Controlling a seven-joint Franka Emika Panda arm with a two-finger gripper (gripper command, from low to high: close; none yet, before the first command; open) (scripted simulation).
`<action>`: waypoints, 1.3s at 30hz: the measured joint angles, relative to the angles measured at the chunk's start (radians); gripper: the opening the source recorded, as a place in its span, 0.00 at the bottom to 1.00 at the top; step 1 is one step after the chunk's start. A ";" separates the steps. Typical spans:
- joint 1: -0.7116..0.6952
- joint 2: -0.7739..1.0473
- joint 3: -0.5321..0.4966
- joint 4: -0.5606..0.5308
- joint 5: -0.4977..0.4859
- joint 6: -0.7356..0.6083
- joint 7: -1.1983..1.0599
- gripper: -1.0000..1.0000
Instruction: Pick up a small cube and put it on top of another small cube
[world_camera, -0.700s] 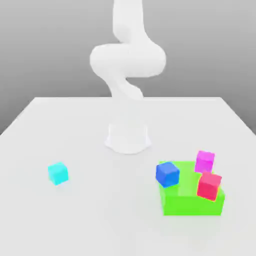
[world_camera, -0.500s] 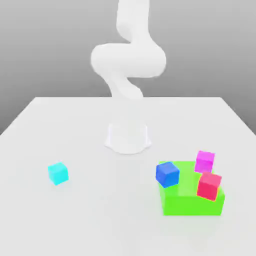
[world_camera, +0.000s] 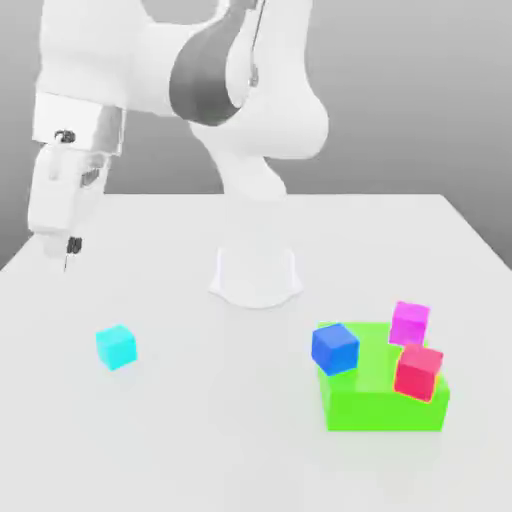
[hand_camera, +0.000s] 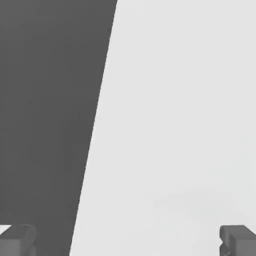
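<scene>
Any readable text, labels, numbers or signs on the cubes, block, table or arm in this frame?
None. The small cyan cube, magenta-pink cube, dark blue cube, red cube, green block, white table and white arm all have plain, unmarked faces.

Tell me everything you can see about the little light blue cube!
The cyan cube is a small, plain block, all one bright turquoise colour, smooth and matte, with no marks. It sits flat on the white table, turned slightly so one corner faces the camera, on the exterior view's left. It is alone: nothing touches it but the table. The gripper hangs in the air above and behind it, well apart from it.
</scene>
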 joint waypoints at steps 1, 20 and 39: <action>-0.024 0.020 0.000 -0.020 0.000 0.017 0.046 0.50; -0.240 0.397 -0.071 -0.190 -0.110 0.331 0.636 0.50; -0.189 0.519 -0.130 -0.173 -0.137 0.436 0.653 0.00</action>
